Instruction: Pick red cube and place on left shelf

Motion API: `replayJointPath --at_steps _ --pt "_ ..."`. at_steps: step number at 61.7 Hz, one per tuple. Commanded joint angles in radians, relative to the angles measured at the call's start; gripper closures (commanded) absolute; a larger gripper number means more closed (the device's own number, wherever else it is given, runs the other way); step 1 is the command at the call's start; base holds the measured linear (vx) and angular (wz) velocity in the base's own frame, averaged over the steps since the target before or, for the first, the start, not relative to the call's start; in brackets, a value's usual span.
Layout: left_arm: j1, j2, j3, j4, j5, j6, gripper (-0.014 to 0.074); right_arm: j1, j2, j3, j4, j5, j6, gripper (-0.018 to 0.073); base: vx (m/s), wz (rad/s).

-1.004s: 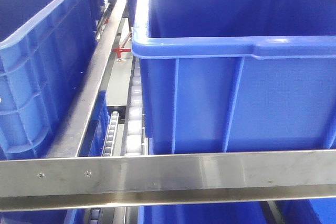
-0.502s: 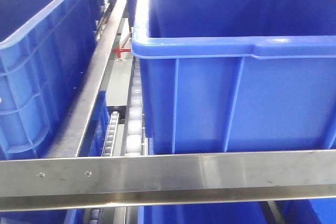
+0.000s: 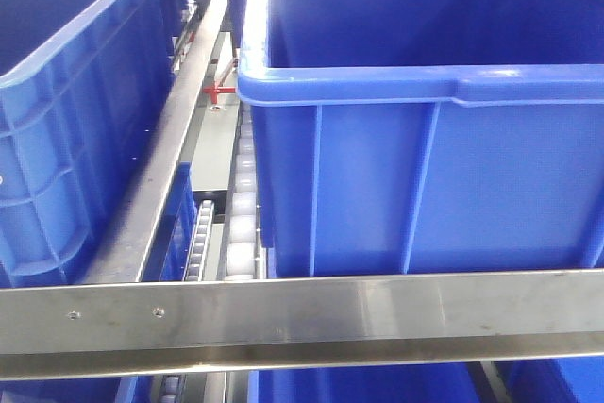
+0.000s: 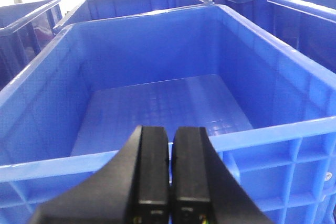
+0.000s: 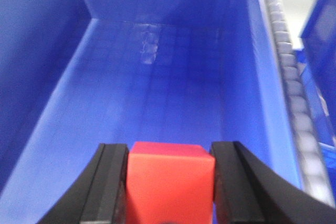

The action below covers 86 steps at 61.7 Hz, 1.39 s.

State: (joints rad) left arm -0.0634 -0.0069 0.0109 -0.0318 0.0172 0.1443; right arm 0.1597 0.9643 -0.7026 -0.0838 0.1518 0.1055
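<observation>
The right gripper (image 5: 170, 187) holds the red cube (image 5: 170, 179) between its two black fingers (image 5: 111, 187), which press against the cube's left and right faces. In the right wrist view, gripper and cube are above the open interior of a blue crate (image 5: 152, 77); a white roller track (image 5: 294, 98) runs along the crate's right side.

The left gripper (image 4: 169, 177) has its jaws closed, the two black pads nearly touching with only a thin gap and nothing between them. It sits at the near rim of a second blue crate (image 4: 157, 103), facing into that crate's interior.

In the front-facing view, the left shelf (image 3: 302, 313) shows its flat steel front rail with rivets across the near edge. Two large blue crates (image 3: 425, 139) stand on the rack behind the rail, with white rollers (image 3: 243, 195) between them. Neither gripper nor cube appears in this view.
</observation>
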Motion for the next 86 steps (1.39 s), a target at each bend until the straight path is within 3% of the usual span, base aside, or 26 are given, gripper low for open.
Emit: replayJointPath --at_steps 1,12,18,21,27,29,54,59,64,71,74,86 --pt "0.002 0.008 0.022 -0.010 -0.083 0.001 0.0491 0.003 0.103 -0.125 -0.012 -0.093 -0.003 0.0500 0.00 0.00" --pt "0.002 0.008 0.022 -0.010 -0.083 0.001 0.0491 0.056 0.323 -0.327 -0.012 -0.057 -0.006 0.0459 0.00 0.00" --pt "0.002 0.008 0.022 -0.010 -0.083 0.001 0.0491 0.094 0.404 -0.410 -0.015 -0.038 -0.032 0.0302 0.00 0.00" --pt "0.002 0.008 0.022 -0.010 -0.083 0.001 0.0491 0.112 0.443 -0.439 -0.015 -0.036 -0.033 0.0153 0.00 0.00" --pt "0.002 0.008 0.022 -0.010 -0.083 0.001 0.0491 0.124 0.489 -0.474 -0.015 -0.033 -0.033 -0.0054 0.00 0.00" --pt "0.002 0.008 0.022 -0.010 -0.083 0.001 0.0491 0.127 0.498 -0.481 -0.015 -0.032 -0.033 -0.0079 0.00 0.00" --pt "0.002 0.008 0.022 -0.010 -0.083 0.001 0.0491 0.129 0.470 -0.450 -0.015 0.012 -0.033 0.0003 0.00 0.00" --pt "0.002 0.008 0.022 -0.010 -0.083 0.001 0.0491 0.129 0.426 -0.397 -0.015 -0.012 -0.033 0.0087 0.00 0.00" --pt "0.002 0.008 0.022 -0.010 -0.083 0.001 0.0491 0.129 0.368 -0.327 -0.015 -0.051 -0.033 0.0228 0.00 0.00" --pt "0.002 0.008 0.022 -0.010 -0.083 0.001 0.0491 0.129 0.263 -0.207 -0.015 -0.118 -0.033 0.0529 0.00 0.00" --pt "0.002 0.008 0.022 -0.010 -0.083 0.001 0.0491 0.129 0.215 -0.154 -0.015 -0.158 -0.033 0.0484 0.00 0.00" --pt "0.002 0.008 0.022 -0.010 -0.083 0.001 0.0491 0.129 0.040 0.020 -0.015 -0.291 -0.033 0.0510 0.00 0.00"
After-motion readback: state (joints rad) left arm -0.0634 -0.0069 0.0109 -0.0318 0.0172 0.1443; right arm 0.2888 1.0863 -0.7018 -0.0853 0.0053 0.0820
